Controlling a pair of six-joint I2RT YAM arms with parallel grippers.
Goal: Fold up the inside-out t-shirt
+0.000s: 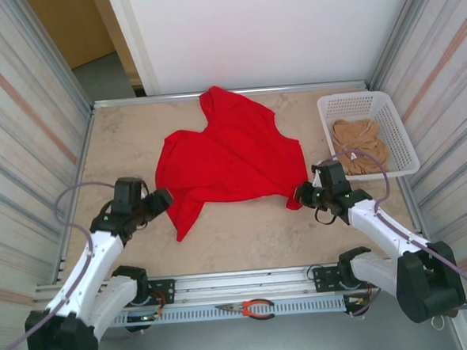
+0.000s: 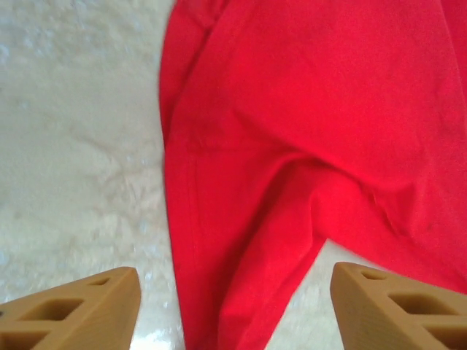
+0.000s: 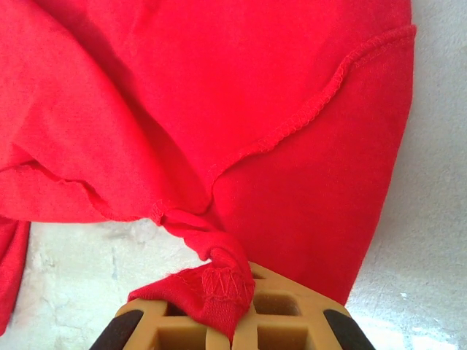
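The right hand [image 3: 230, 321] is clenched on a bunched hem of the red t-shirt [image 1: 232, 155], while the left hand [image 1: 160, 199] is seen released, fingers apart, over the shirt's left edge. The shirt is crumpled on the pale bench [image 1: 253, 237], its sleeves lost among folds. A white basket [image 1: 397, 133] holding tan cloth [image 1: 359, 151] is set at the far right corner.

The t-shirt [image 1: 232, 155] is lying on the desk [image 1: 253, 229]. Right of it a basket [image 1: 348, 103] is holding a cloth [image 1: 359, 153]; pliers [image 1: 253, 307] are lying before it.
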